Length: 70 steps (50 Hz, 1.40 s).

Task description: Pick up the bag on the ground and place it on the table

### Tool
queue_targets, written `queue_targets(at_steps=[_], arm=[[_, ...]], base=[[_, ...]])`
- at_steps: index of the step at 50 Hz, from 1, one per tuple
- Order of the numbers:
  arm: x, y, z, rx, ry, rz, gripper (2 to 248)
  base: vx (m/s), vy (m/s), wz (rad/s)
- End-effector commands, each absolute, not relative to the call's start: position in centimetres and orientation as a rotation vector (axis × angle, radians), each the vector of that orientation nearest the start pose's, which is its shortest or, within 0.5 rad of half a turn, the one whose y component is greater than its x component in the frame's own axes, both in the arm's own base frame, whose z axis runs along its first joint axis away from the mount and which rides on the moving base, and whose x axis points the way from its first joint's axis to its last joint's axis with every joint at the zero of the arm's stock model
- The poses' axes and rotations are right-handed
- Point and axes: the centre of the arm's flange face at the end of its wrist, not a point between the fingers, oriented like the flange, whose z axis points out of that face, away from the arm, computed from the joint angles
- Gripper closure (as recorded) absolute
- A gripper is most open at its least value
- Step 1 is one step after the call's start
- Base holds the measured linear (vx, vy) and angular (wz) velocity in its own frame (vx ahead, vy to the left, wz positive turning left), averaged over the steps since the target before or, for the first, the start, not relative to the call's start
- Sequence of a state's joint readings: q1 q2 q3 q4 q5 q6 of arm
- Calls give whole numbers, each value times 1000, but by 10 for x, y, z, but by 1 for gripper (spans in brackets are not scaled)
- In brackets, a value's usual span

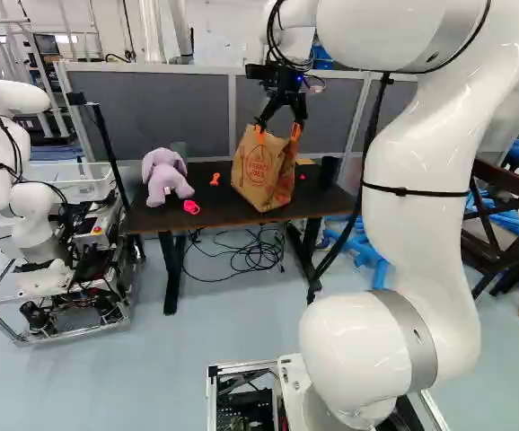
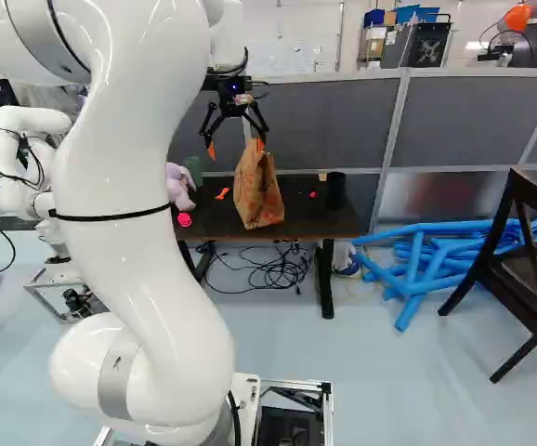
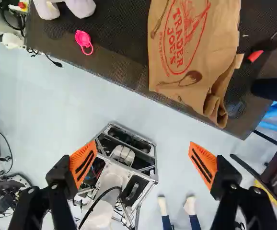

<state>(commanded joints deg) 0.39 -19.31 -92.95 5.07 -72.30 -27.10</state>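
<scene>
The brown paper bag point(image 1: 261, 175) is on the dark table point(image 1: 207, 212), beneath my gripper point(image 1: 278, 134). In the right base view the bag point(image 2: 256, 193) is creased, and my gripper point(image 2: 236, 149) spreads its fingers above it, one overlapping its top edge. Seen from the wrist, my gripper point(image 3: 143, 151) is open with nothing between its orange pads. The bag point(image 3: 191, 52) lies ahead of the fingertips, apart from both, its folded top close to the table's edge.
A purple plush toy point(image 1: 164, 176), a pink ring-shaped item point(image 3: 84, 40) and a dark cup point(image 1: 329, 171) share the table. Grey partitions point(image 2: 343, 121) stand behind it. Another robot point(image 1: 17, 180) is at the left, blue tubes point(image 2: 426, 255) and a chair point(image 2: 529, 269) at the right.
</scene>
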Motion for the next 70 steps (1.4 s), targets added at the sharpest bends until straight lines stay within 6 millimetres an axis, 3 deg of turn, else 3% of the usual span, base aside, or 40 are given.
queue_targets(at_steps=[42,70], arm=[[582,12,666,-2985,-689,-65,3],[582,12,666,-2985,-689,-65,3]], base=[[-122,-2,-1],[-8,0,0]])
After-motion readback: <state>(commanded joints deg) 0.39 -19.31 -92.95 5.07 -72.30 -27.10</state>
